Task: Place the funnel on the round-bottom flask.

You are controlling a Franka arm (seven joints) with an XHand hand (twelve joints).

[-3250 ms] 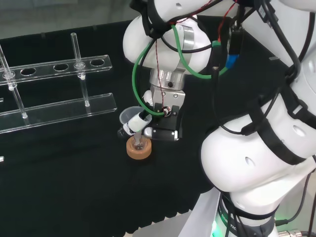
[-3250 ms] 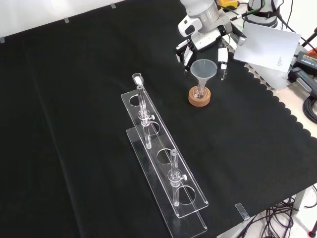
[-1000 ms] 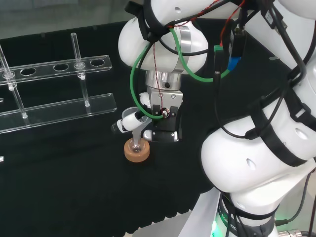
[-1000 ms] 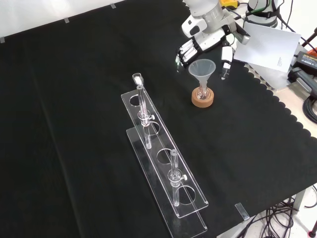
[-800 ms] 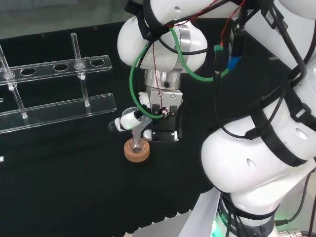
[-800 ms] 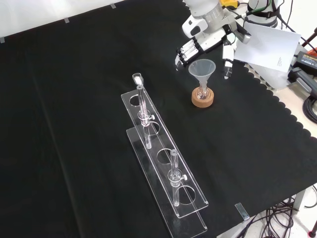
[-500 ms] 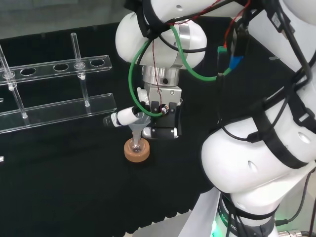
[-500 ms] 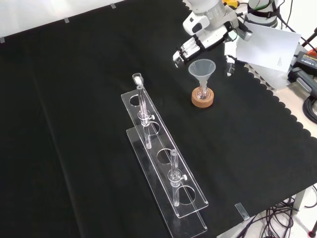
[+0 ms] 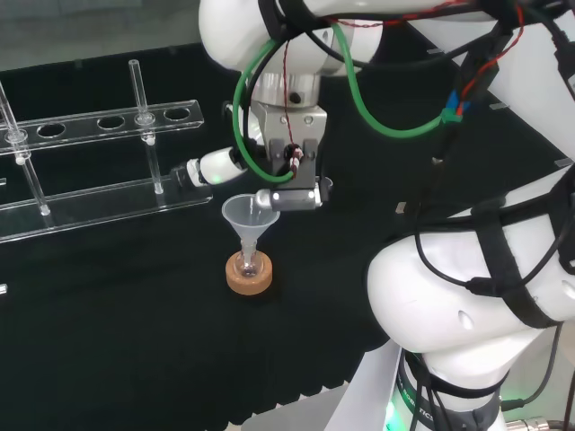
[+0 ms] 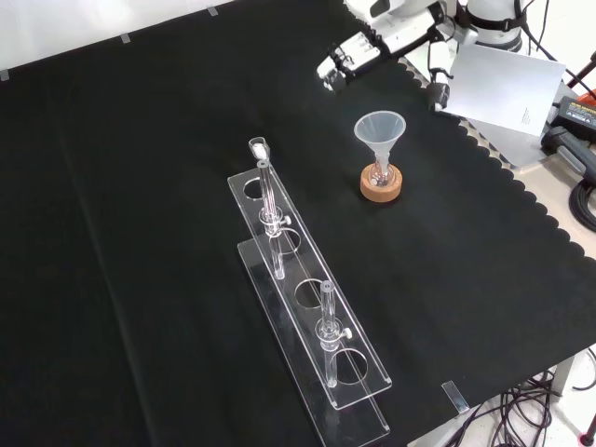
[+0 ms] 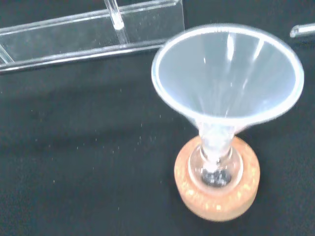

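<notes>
A black cloth [image 10: 140, 233] covers most of the bench, and its near edge on the right of the front view is cut in a wavy, scalloped line. Beyond that edge a white sheet of paper [image 10: 498, 88] lies on a pale grey surface. Black cables [image 10: 521, 410] hang in the lower right corner. At the top left, a light wall [image 10: 84, 23] stands behind the cloth, with small pieces of grey tape [image 10: 125, 38] on the edge.
</notes>
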